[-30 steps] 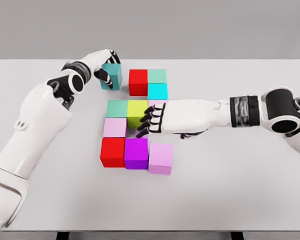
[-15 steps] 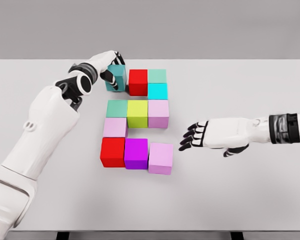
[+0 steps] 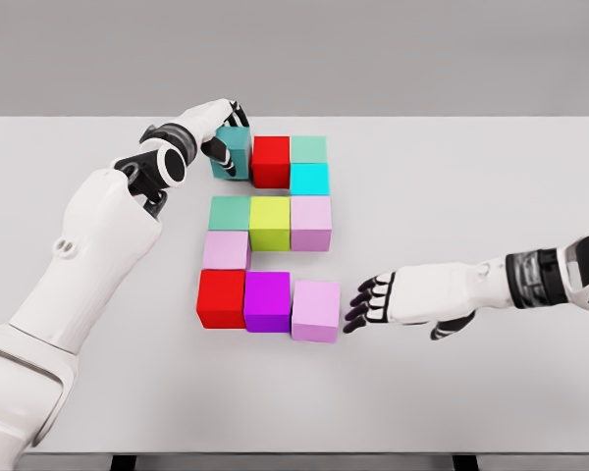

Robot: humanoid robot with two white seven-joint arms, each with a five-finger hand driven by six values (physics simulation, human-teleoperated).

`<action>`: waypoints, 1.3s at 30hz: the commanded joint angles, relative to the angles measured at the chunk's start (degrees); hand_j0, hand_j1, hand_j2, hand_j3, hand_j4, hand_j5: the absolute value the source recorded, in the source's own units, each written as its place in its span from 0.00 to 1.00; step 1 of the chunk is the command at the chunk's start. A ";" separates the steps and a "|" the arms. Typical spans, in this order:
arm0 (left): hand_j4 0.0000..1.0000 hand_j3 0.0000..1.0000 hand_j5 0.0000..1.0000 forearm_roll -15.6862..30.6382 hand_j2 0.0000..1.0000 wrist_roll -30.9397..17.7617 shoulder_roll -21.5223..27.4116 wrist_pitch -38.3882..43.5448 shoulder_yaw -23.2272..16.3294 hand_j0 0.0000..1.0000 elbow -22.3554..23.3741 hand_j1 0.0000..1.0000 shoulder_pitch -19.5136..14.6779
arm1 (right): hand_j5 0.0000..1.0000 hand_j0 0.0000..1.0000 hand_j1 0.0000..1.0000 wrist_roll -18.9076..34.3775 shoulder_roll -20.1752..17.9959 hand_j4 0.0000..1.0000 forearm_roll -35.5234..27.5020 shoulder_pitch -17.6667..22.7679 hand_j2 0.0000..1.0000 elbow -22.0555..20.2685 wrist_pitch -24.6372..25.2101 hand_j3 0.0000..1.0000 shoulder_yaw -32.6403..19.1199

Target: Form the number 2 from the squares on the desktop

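Observation:
Coloured cubes lie in three rows on the white table. In the top row a teal cube touches a red cube, followed by a pale green cube and a cyan cube. My left hand is shut on the teal cube. The middle row is green, yellow-green and lilac, with a pink cube below the green one. The bottom row is red, magenta and a pink cube set slightly lower. My right hand is open, its fingertips just right of that pink cube.
The table's front edge runs along the bottom of the view, with dark legs showing beneath it. My right forearm stretches low across the table from the right edge.
My left hand has slid the teal cube right until it meets the red cube. My right hand has left the middle row and moved down beside the bottom pink cube.

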 commanded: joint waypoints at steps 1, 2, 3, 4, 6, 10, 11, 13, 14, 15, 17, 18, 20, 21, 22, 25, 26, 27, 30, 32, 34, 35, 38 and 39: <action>0.44 0.44 0.44 -0.19 0.44 0.02 0.04 -0.13 0.09 0.44 0.33 0.44 0.00 | 1.00 1.00 1.00 -0.02 0.46 1.00 -0.38 0.00 1.00 -0.01 0.14 1.00 0.33; 0.44 0.44 0.44 -0.19 0.44 0.02 0.04 -0.13 0.00 0.44 0.33 0.44 0.00 | 1.00 1.00 1.00 -0.02 0.46 1.00 -0.38 0.00 1.00 -0.01 0.14 1.00 0.77; 0.44 0.44 0.44 -0.19 0.44 0.02 0.04 -0.13 0.09 0.44 0.33 0.44 -0.09 | 1.00 1.00 1.00 -0.02 0.55 1.00 -0.38 0.00 1.00 -0.01 0.14 1.00 0.95; 0.44 0.44 0.44 -0.19 0.44 0.11 0.04 -0.13 0.09 0.44 0.33 0.44 -0.09 | 1.00 1.00 1.00 -0.02 0.46 1.00 -0.38 0.09 1.00 -0.01 0.14 1.00 1.30; 0.44 0.44 0.44 -0.19 0.44 0.11 -0.04 -0.13 0.09 0.44 0.33 0.44 -0.09 | 1.00 1.00 1.00 -0.02 0.46 1.00 -0.38 0.09 1.00 -0.01 0.14 1.00 2.18; 0.47 0.47 0.47 -0.19 0.47 0.20 -0.04 -0.22 0.00 0.47 0.33 0.47 -0.09 | 1.00 1.00 1.00 -0.02 0.37 1.00 -0.38 0.09 1.00 -0.01 0.14 1.00 2.44; 0.48 0.48 0.48 -0.19 0.48 0.20 -0.13 -0.22 0.09 0.48 0.33 0.48 -0.09 | 1.00 1.00 1.00 -0.02 0.37 1.00 -0.38 0.09 1.00 -0.01 0.14 1.00 2.62; 0.49 0.49 0.49 -0.19 0.49 0.20 -0.04 -0.39 0.09 0.49 0.33 0.49 -0.09 | 1.00 1.00 1.00 -0.02 0.37 1.00 -0.56 0.09 1.00 -0.01 0.14 1.00 2.53; 0.51 0.51 0.51 -0.19 0.51 0.20 -0.04 -0.39 0.09 0.51 0.33 0.51 -0.09 | 1.00 1.00 1.00 -0.02 0.46 1.00 -1.26 0.17 1.00 -0.01 0.14 1.00 2.53; 0.52 0.52 0.52 -0.19 0.52 0.20 -0.04 -0.39 0.09 0.52 0.33 0.52 -0.09 | 1.00 1.00 1.00 -0.02 0.46 1.00 -1.96 0.18 1.00 -0.01 0.14 1.00 2.53; 0.57 0.57 0.57 -0.19 0.57 0.20 -0.04 -0.30 0.09 0.57 0.33 0.57 -0.09 | 1.00 1.00 1.00 -0.02 0.55 1.00 -2.49 0.18 1.00 -0.01 0.14 1.00 2.62; 0.58 0.58 0.58 -0.19 0.58 0.20 -0.04 -0.30 0.09 0.58 0.33 0.58 -0.09 | 1.00 1.00 1.00 -0.02 0.90 1.00 -2.58 0.18 1.00 -0.01 0.14 1.00 2.79; 0.60 0.60 0.60 -0.19 0.60 0.28 -0.04 -0.30 0.09 0.60 0.33 0.60 0.00 | 1.00 1.00 1.00 -0.02 0.99 1.00 -4.16 0.09 1.00 -0.01 0.14 1.00 2.79; 0.61 0.61 0.61 -0.19 0.61 0.28 -0.04 -0.30 0.09 0.61 0.33 0.61 -0.09 | 1.00 1.00 1.00 -0.02 0.81 1.00 -5.12 0.09 1.00 0.08 0.14 1.00 2.71; 0.63 0.63 0.63 -0.11 0.63 0.28 -0.04 -0.39 0.09 0.63 0.24 0.63 0.00 | 1.00 1.00 1.00 -0.02 0.90 1.00 -5.56 0.00 1.00 0.08 0.14 1.00 2.53; 0.64 0.64 0.64 -0.11 0.64 0.28 -0.04 -0.39 0.09 0.64 0.24 0.64 0.00 | 1.00 1.00 1.00 -0.02 0.90 1.00 -5.65 0.00 1.00 0.08 0.14 1.00 2.27; 0.64 0.64 0.64 -0.10 0.64 0.28 -0.04 -0.30 0.09 0.64 0.15 0.64 0.00 | 1.00 1.00 1.00 -0.02 0.90 1.00 -5.92 0.00 1.00 0.08 0.14 1.00 2.18; 0.66 0.66 0.66 -0.10 0.66 0.28 -0.04 -0.31 0.09 0.66 0.15 0.66 0.00 | 1.00 1.00 1.00 -0.02 0.81 1.00 -6.01 0.00 1.00 0.08 0.14 1.00 2.09; 0.69 0.69 0.69 -0.10 0.69 0.28 -0.04 -0.30 0.09 0.69 0.15 0.69 0.09 | 1.00 1.00 1.00 -0.02 0.81 1.00 -6.09 0.09 1.00 0.34 0.14 1.00 0.95; 0.69 0.69 0.69 -0.10 0.69 0.28 -0.04 -0.30 0.09 0.69 0.07 0.69 0.09 | 1.00 1.00 1.00 -0.02 0.90 1.00 -6.01 0.09 1.00 1.05 0.14 1.00 0.77; 0.70 0.70 0.70 -0.10 0.70 0.28 -0.04 -0.30 0.09 0.70 -0.02 0.70 0.18 | 1.00 1.00 1.00 -0.02 1.08 1.00 -5.74 0.09 1.00 2.45 0.14 1.00 -0.02; 0.70 0.70 0.70 -0.10 0.70 0.28 -0.04 -0.22 0.09 0.70 -0.02 0.70 0.18 | 1.00 1.00 1.00 -0.02 1.16 1.00 -5.30 0.18 1.00 2.63 0.14 1.00 0.07; 0.75 0.75 0.75 -0.10 0.75 0.28 -0.04 -0.13 0.09 0.75 -0.29 0.75 0.26 | 1.00 1.00 1.00 -0.02 1.16 1.00 -5.13 0.26 1.00 2.72 0.14 1.00 0.07; 0.76 0.76 0.76 -0.10 0.76 0.28 -0.04 -0.22 0.09 0.76 -0.37 0.76 0.35 | 1.00 1.00 1.00 -0.02 1.25 1.00 -5.04 0.26 1.00 2.46 0.14 1.00 0.59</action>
